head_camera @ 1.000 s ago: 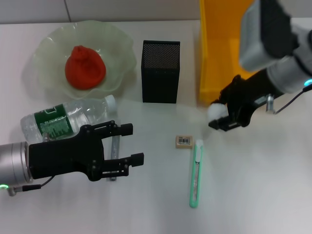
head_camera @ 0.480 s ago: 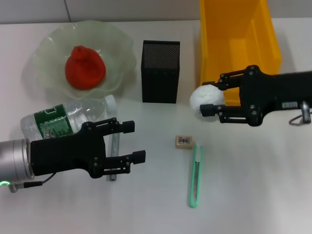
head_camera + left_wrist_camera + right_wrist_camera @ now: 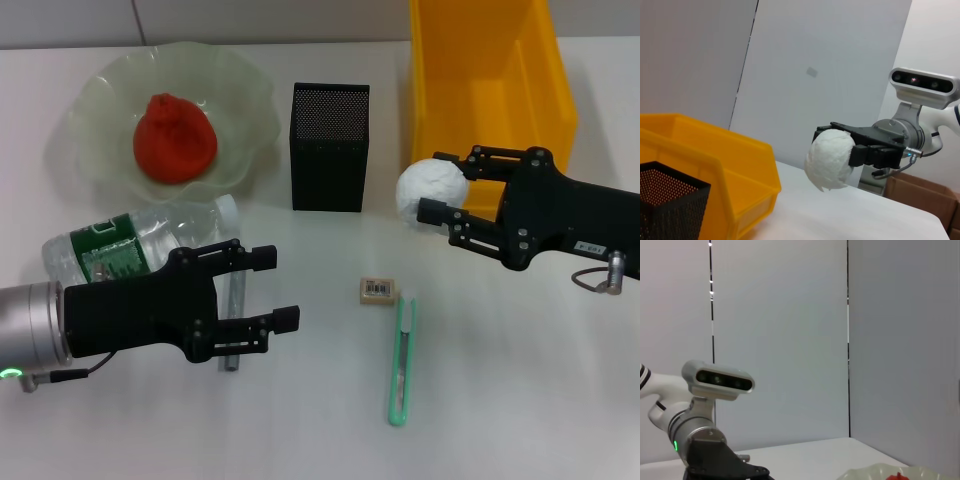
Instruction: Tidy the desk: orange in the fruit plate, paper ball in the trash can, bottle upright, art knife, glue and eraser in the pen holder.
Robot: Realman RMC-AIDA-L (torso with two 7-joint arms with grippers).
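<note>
My right gripper (image 3: 433, 186) is shut on the white paper ball (image 3: 428, 192), held above the table just in front of the yellow trash can (image 3: 490, 85). The left wrist view also shows the paper ball (image 3: 830, 160) in that gripper (image 3: 871, 150). My left gripper (image 3: 276, 291) is open over the grey glue stick (image 3: 237, 292), beside the bottle (image 3: 125, 245) lying on its side. The orange (image 3: 175, 137) sits in the green fruit plate (image 3: 95, 100). A black mesh pen holder (image 3: 330, 147) stands mid-table. The eraser (image 3: 377, 290) and the green art knife (image 3: 402, 360) lie on the table.
The yellow bin (image 3: 715, 165) and the pen holder (image 3: 665, 200) stand close together at the back. White table surface lies bare at the front right. The right wrist view shows my left arm (image 3: 705, 440) and the plate's rim (image 3: 890, 472).
My right gripper has moved with the paper ball up and back toward the yellow bin, and its arm now lies low across the right side. The left gripper has barely shifted.
</note>
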